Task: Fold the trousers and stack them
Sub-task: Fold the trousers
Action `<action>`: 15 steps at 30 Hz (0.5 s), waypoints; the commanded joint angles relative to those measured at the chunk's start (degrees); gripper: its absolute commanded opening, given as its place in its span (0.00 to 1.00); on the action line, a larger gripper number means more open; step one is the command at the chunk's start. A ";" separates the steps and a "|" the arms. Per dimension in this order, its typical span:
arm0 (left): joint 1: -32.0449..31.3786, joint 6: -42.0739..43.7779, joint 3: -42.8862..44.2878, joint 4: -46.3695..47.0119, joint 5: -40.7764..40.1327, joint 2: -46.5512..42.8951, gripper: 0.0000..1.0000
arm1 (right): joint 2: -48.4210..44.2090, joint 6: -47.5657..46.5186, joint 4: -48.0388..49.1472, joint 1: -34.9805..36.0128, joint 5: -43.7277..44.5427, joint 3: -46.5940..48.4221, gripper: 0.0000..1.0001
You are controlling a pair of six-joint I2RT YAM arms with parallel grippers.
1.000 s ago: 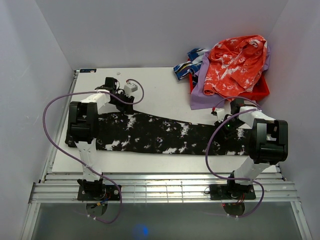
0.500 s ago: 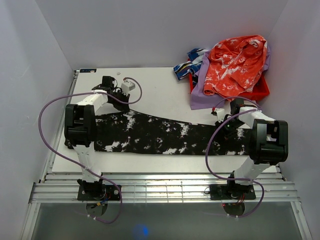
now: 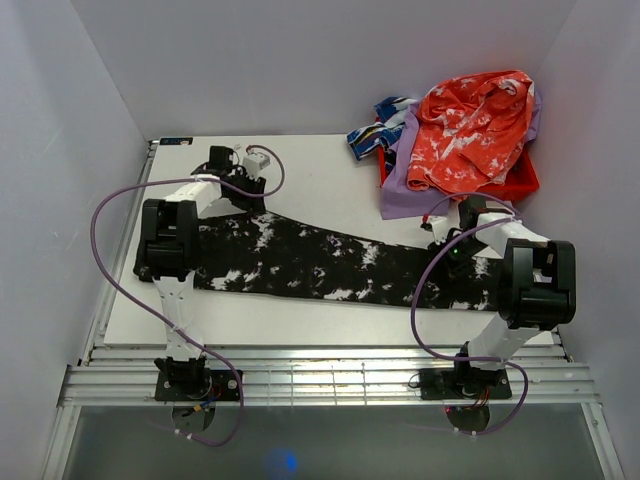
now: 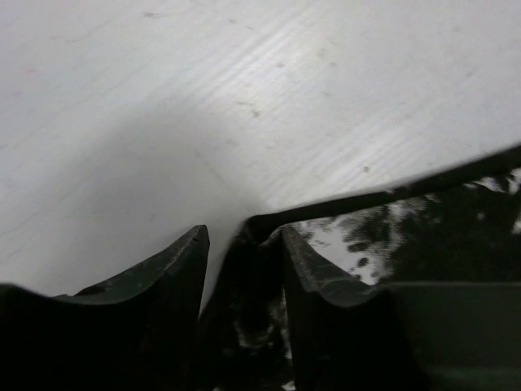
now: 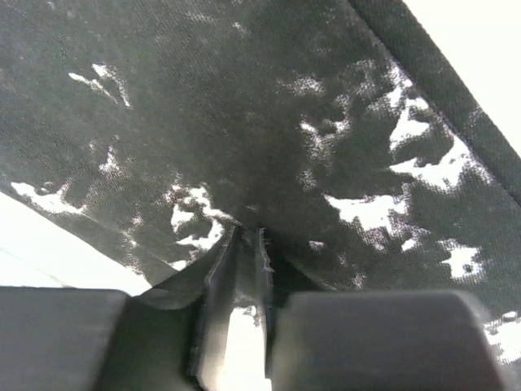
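A: Left side first. Where is the left gripper (image 4: pixel 242 236), and how do its jaws stand?

B: It is low over the table (image 3: pixel 320 170), at the far edge of the trousers (image 3: pixel 330 270), some way in from their left end. The jaws are spread part way. In the wrist view the hemmed edge of the cloth is bunched in the gap, lying against the right-hand finger. A sliver of bare table shows between the cloth and the other finger, so it is not clamped.

A: Noted. Position of the garment?

B: It is laid flat as one long band across the near half of the table, running from under the left arm to the right gripper (image 5: pixel 244 236). The left end lies a little farther back than the right end. A strip of bare table shows along its near edge.

A: Right side.

B: The right gripper is down on the right end of the band, around the middle of its width. The jaws are almost pressed together. Creases run in toward the tips, so they appear to nip a small fold, though the contact itself is dark.

A: Other items?

B: In the far-right corner is a heap with an orange-red garment (image 3: pixel 470 130) on top. A lilac cloth (image 3: pixel 400 195) lies beneath it and a blue-white-patterned cloth (image 3: pixel 375 135) at its left. The lilac edge lies near the band without touching it.
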 commanded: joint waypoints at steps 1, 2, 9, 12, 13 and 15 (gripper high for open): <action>2.38 -1.69 1.26 3.47 -8.74 -1.74 0.54 | -0.09 -1.63 4.56 -0.13 6.04 2.38 0.25; 2.64 -1.96 1.09 3.56 -8.74 -4.36 0.59 | -0.88 -1.54 3.85 -0.31 5.95 3.87 0.28; 6.84 -1.00 -2.16 -3.97 -6.37 -20.17 0.75 | -5.89 -0.39 -5.54 -4.86 -0.36 16.79 0.64; 11.60 -0.03 -7.24 -8.37 -1.90 -25.63 0.90 | -5.64 -1.53 -7.92 -13.82 -3.18 17.95 0.67; 14.22 0.49 -8.74 -9.00 -1.19 -26.61 0.92 | -5.20 -2.75 -9.67 -16.37 -3.45 18.47 0.67; 16.96 1.46 -13.91 -9.97 1.35 -28.72 0.93 | -3.97 -4.25 -10.74 -24.45 -4.24 18.39 0.68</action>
